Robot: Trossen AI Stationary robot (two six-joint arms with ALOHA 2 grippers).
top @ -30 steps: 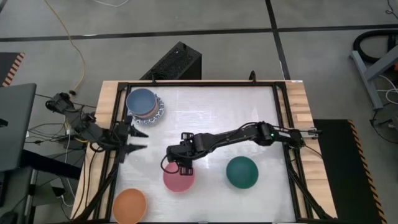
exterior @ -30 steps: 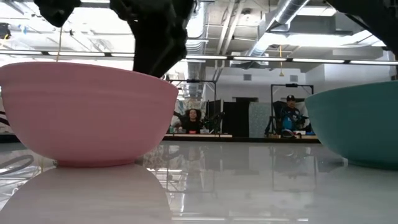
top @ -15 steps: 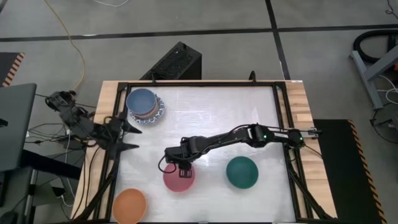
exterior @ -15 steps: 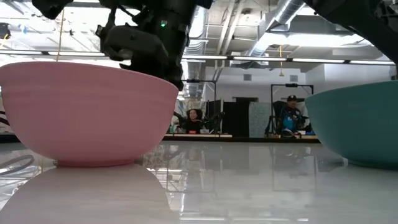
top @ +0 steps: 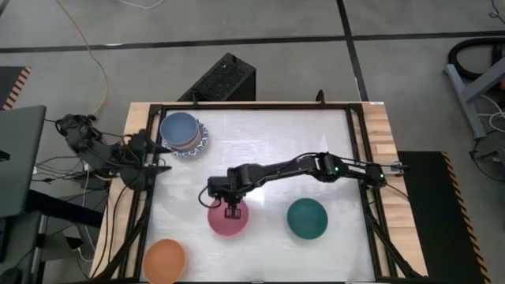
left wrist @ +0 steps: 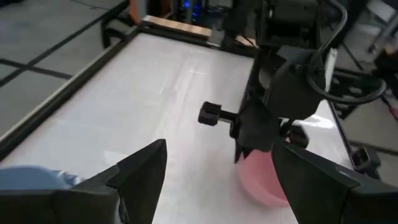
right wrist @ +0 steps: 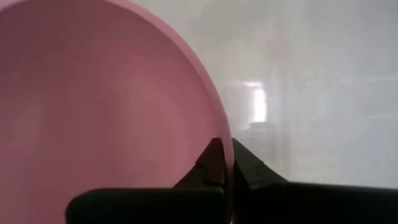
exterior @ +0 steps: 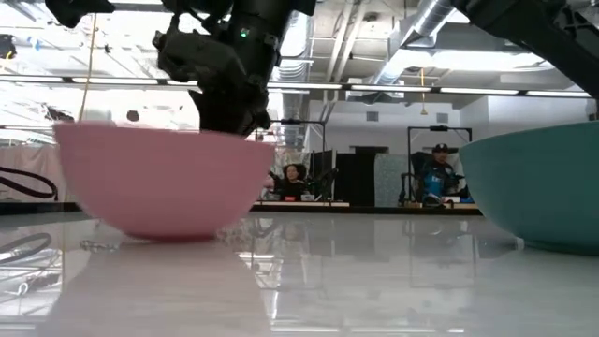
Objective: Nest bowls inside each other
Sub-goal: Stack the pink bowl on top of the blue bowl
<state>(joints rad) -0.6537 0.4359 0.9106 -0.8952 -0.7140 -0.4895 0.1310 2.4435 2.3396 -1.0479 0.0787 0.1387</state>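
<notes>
Right gripper (top: pixel 232 211) now clamped on rim of the plain pink round bowl (top: pixel 227 220), mid-table; a sec ago jaws were apart above it, bowl sat flat. Now it looks tipped, lifting. Next: carry over to the nested bowl stack (top: pixel 184 133) at back-left, drop in. Left gripper (top: pixel 158 158) waits beside stack, jaws apart, pulled back since.

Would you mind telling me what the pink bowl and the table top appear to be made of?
The pink bowl looks like matte plastic or melamine, though glazed ceramic cannot be ruled out: it has an even colour, a thin rim and only a soft sheen. The table top seems to be a glossy white laminate or acrylic sheet, since it mirrors the bowls and the room.
</notes>
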